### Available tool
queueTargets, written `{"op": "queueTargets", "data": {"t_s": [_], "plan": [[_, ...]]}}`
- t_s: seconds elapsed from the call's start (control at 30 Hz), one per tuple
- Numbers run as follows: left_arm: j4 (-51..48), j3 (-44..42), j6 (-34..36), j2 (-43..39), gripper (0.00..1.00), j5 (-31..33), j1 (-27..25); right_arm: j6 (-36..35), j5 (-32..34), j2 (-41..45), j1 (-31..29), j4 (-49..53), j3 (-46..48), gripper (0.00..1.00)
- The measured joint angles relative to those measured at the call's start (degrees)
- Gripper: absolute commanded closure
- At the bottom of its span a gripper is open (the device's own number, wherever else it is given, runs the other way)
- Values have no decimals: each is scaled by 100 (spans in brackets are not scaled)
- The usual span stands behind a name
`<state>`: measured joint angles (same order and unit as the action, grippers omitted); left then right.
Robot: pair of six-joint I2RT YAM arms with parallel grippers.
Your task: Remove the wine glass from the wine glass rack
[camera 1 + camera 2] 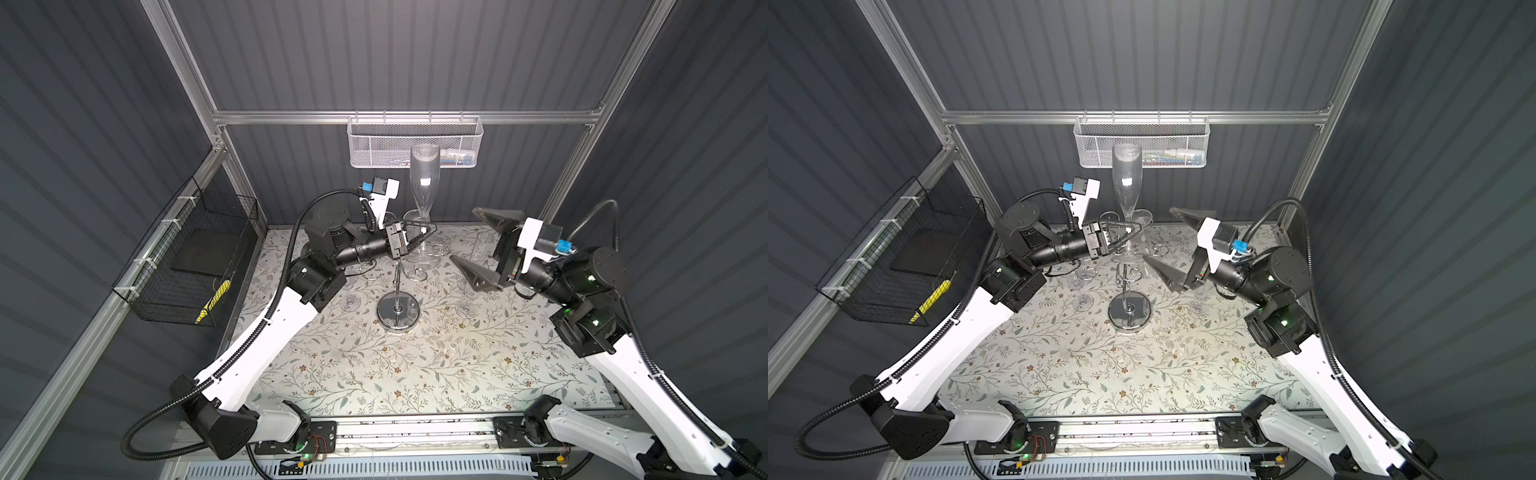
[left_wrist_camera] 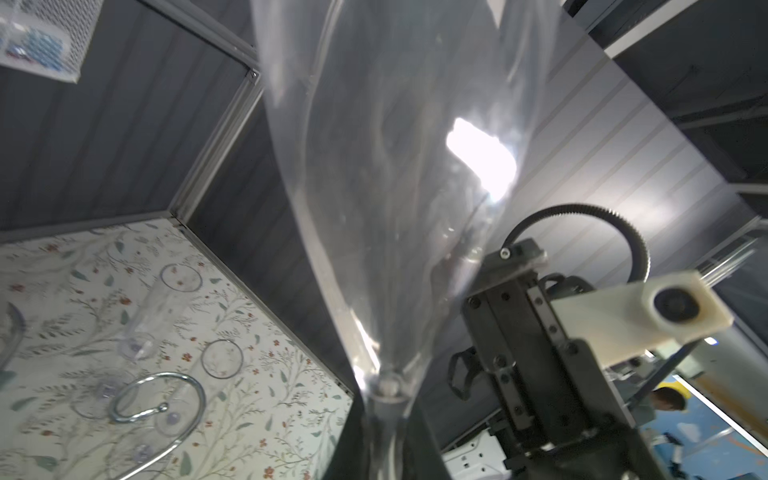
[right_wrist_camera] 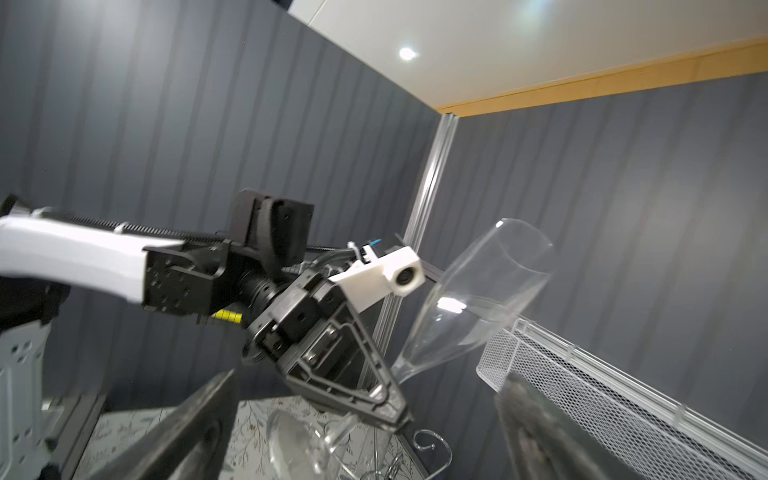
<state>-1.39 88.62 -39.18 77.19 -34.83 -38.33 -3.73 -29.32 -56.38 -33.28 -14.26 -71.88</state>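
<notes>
My left gripper point(image 1: 430, 232) point(image 1: 1136, 232) is shut on the thin stem of a clear, tall wine glass point(image 1: 424, 174) point(image 1: 1126, 178). The glass stands upright, bowl up, above the chrome wine glass rack point(image 1: 398, 311) point(image 1: 1128, 309). In the left wrist view the bowl point(image 2: 395, 187) fills the middle. Its foot point(image 3: 291, 449) hangs below the left gripper point(image 3: 395, 415), close over the rack's scroll arms point(image 3: 432, 446); I cannot tell whether they touch. My right gripper point(image 1: 462, 234) point(image 1: 1158, 233) stands wide open just right of the glass, with nothing between its fingers point(image 3: 187, 428).
A white mesh basket point(image 1: 415, 145) hangs on the back rail behind the glass. A black wire basket point(image 1: 191, 257) hangs on the left wall. Other clear glasses point(image 1: 351, 301) point(image 1: 467, 307) rest on the floral table point(image 1: 374, 374) around the rack's base.
</notes>
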Motion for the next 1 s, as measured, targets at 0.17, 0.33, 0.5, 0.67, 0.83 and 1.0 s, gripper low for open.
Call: {"op": "queueTargets", "data": {"t_s": [0.17, 0.33, 0.5, 0.67, 0.83, 1.0], "plan": [[-752, 269, 1659, -140, 100, 387, -26, 1187, 577, -503, 0, 549, -1204, 1], [-1255, 293, 3027, -155, 100, 748, -146, 2090, 691, -1051, 0, 896, -1917, 1], [-1456, 293, 3825, -155, 100, 966, -214, 2597, 638, -1609, 0, 1266, -2302, 2], [-1486, 293, 4256, -155, 100, 1117, -238, 2850, 509, -1912, 0, 1534, -2411, 7], [-1659, 293, 4540, -155, 100, 1257, -302, 2999, 310, -2037, -2, 1569, -2514, 19], [-1810, 293, 4765, -153, 100, 1373, -339, 3091, 181, -2100, -4, 1552, -2564, 41]]}}
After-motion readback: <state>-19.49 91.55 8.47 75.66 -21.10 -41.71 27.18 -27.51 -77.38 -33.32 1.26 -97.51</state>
